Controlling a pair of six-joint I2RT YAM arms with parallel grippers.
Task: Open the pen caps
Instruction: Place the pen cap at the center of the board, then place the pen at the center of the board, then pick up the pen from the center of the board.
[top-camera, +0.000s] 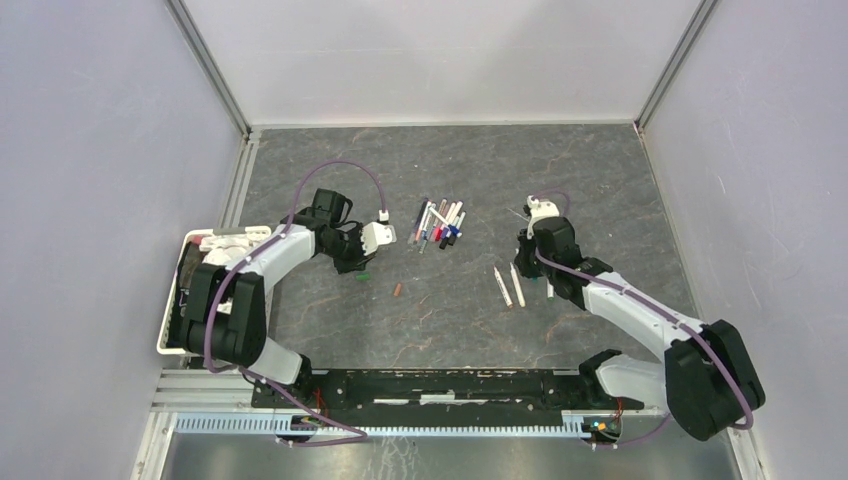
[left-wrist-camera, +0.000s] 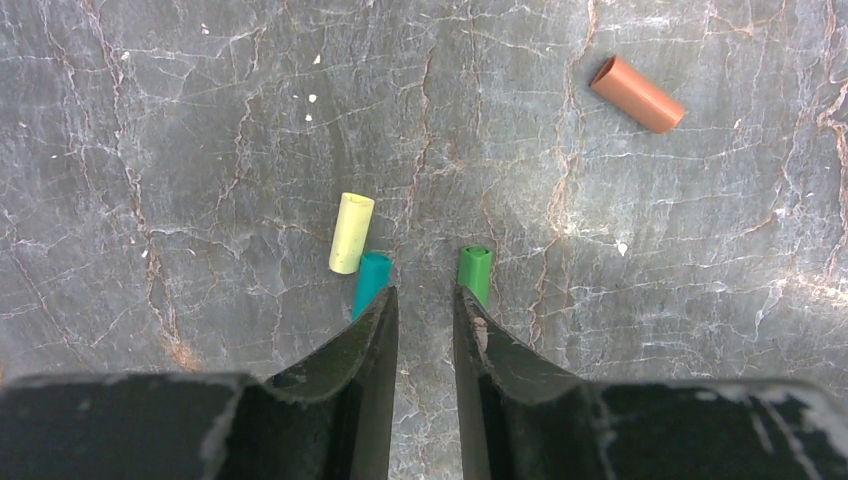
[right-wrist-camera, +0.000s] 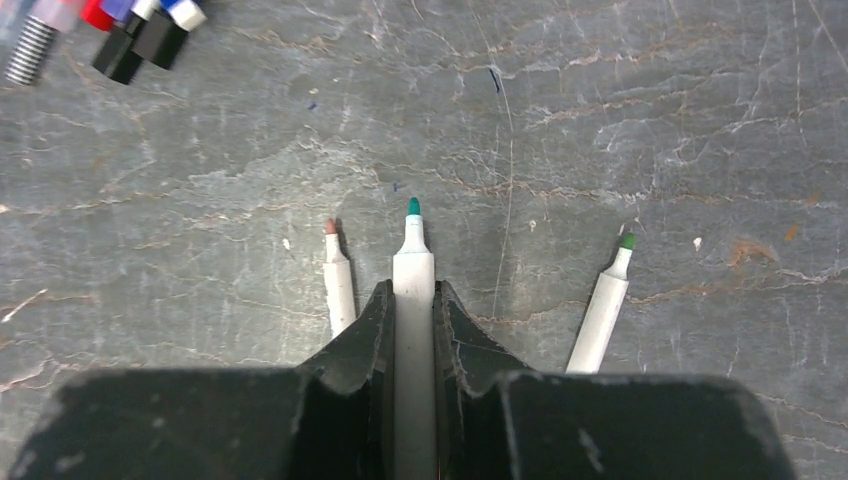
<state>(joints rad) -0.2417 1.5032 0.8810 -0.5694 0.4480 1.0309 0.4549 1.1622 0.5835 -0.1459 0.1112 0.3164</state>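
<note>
Under my left gripper (left-wrist-camera: 425, 295), four pen caps lie loose on the table: a yellow cap (left-wrist-camera: 351, 232), a teal cap (left-wrist-camera: 371, 280), a green cap (left-wrist-camera: 475, 270) and, further off, a brown cap (left-wrist-camera: 637, 93). Its jaws stand a little apart with only bare table between them; the teal and green caps lie just outside each fingertip. My right gripper (right-wrist-camera: 411, 290) is shut on a white pen (right-wrist-camera: 413, 255) with a bare teal tip. Two more uncapped pens lie beside it, one brown-tipped (right-wrist-camera: 338, 285) and one green-tipped (right-wrist-camera: 603, 310). A pile of capped pens (top-camera: 438, 225) rests mid-table.
A white tray (top-camera: 190, 300) sits at the table's left edge beside the left arm. The ends of the pile of pens (right-wrist-camera: 110, 25) show at the top left of the right wrist view. Grey walls close in three sides.
</note>
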